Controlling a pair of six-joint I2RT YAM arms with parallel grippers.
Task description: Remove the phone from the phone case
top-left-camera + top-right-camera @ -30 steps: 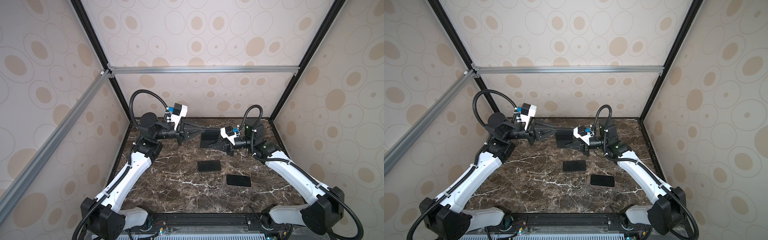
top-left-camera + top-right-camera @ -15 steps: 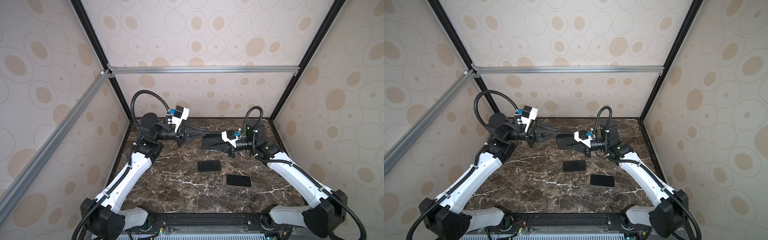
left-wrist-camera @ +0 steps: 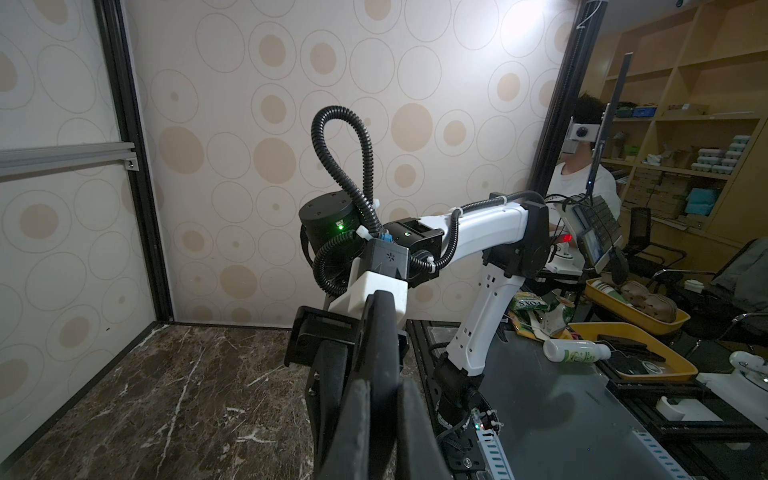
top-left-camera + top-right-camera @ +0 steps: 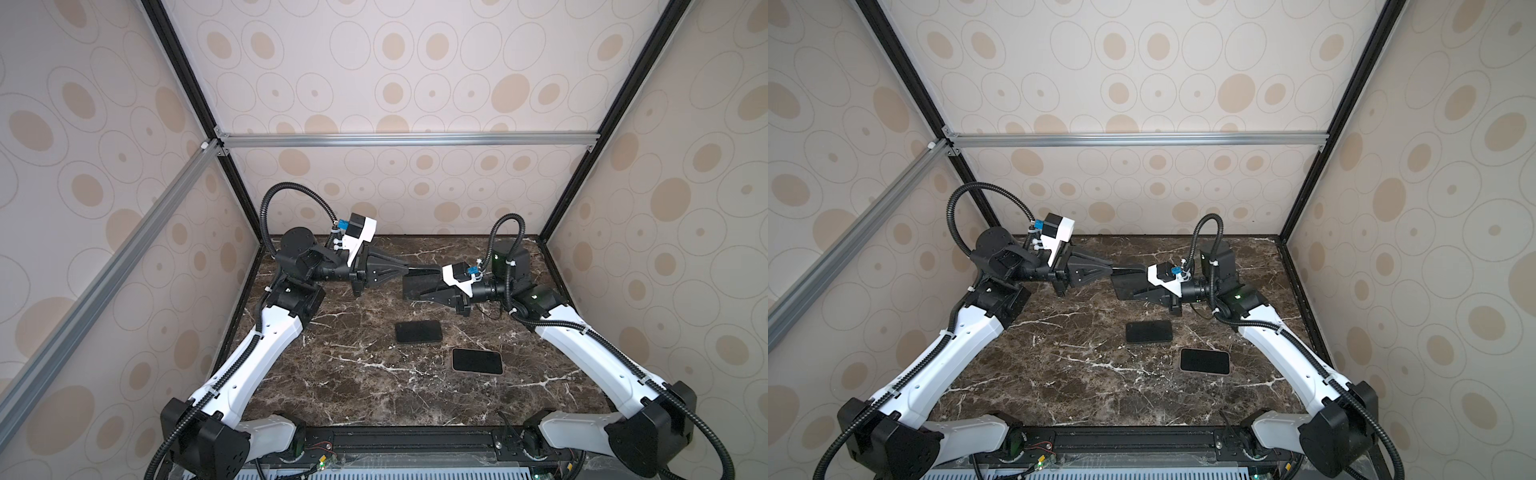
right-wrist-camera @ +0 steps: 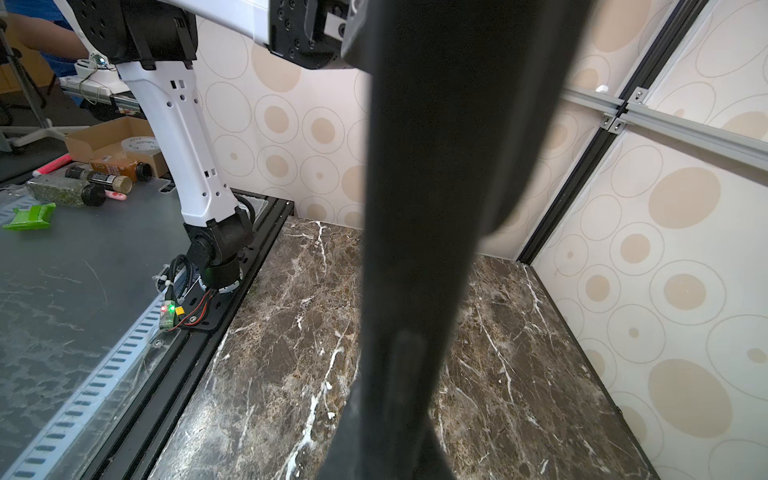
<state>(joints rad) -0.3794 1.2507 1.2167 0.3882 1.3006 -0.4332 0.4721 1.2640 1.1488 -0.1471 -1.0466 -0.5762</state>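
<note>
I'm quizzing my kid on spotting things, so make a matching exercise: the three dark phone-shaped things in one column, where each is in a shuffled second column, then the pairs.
Things
A. black rectangular slab with a tan rim
B. all-black rectangular slab
C. black flat piece

Places
1. held above the dark marble table, gripped by left hand and right hand
2. flat on the table, nearest the front edge
3. flat on the table, near its middle

Pairs: A-2, B-3, C-1

Dark marble tabletop (image 4: 332,374), spotted beige walls (image 4: 395,62), aluminium rail (image 4: 395,139), white bottle (image 3: 575,351), yellow tray (image 3: 598,328), spice jars (image 5: 58,192)
</note>
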